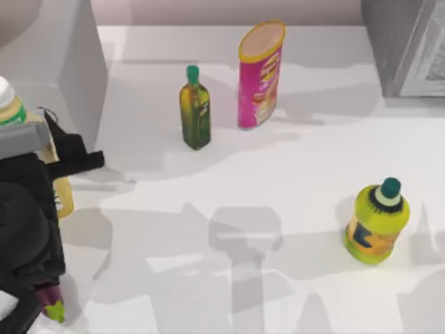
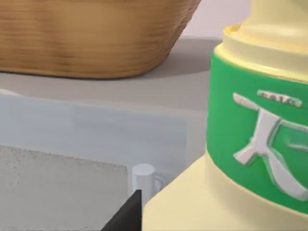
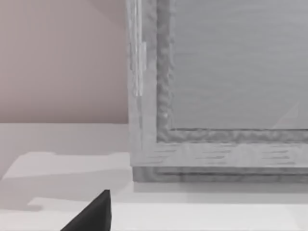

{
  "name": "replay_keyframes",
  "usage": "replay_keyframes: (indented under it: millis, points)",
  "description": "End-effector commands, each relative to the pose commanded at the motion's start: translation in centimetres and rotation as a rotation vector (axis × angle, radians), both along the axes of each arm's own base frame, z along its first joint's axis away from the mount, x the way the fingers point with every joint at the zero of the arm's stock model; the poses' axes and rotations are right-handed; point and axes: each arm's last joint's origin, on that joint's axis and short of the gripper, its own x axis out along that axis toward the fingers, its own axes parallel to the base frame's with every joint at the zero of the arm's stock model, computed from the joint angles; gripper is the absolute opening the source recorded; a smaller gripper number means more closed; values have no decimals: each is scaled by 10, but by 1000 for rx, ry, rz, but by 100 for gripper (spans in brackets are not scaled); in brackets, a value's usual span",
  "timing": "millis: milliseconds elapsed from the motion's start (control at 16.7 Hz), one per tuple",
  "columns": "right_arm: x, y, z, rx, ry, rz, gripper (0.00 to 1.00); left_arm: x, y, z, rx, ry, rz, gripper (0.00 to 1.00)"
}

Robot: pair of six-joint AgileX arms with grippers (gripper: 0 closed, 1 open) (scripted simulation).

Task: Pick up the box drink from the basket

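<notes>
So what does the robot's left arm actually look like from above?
The left arm at the top view's left edge is bulky and matte black, with a grey block near its top and a thin dark cable looping by it. A black finger shows in its wrist view.

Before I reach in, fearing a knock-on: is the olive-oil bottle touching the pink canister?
Apart: top view shows table between olive-oil bottle and pink canister.

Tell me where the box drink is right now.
The box drink is at the top view's far left edge, against the left gripper, well left of the olive-oil bottle. The left wrist view shows its green band close up, a woven basket behind.
</notes>
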Motion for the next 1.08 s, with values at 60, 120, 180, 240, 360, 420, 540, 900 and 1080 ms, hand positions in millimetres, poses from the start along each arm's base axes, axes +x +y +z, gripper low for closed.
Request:
replay_keyframes:
  millis: [60,120,180,240,360,420,540,900,1080]
  points:
    - [0,0,0,0,0,0,100,0,0,0,0,-1,0,0]
    - [0,0,0,0,0,0,100,0,0,0,0,-1,0,0]
    - [0,0,0,0,0,0,100,0,0,0,0,-1,0,0]
    - [0,0,0,0,0,0,100,0,0,0,0,-1,0,0]
    - [0,0,0,0,0,0,100,0,0,0,0,-1,0,15]
    - [0,0,0,0,0,0,100,0,0,0,0,-1,0,23]
    - [0,0,0,0,0,0,100,0,0,0,0,-1,0,38]
    - [0,0,0,0,0,0,100,0,0,0,0,-1,0,83]
    - [0,0,0,0,0,0,100,0,0,0,0,-1,0,100]
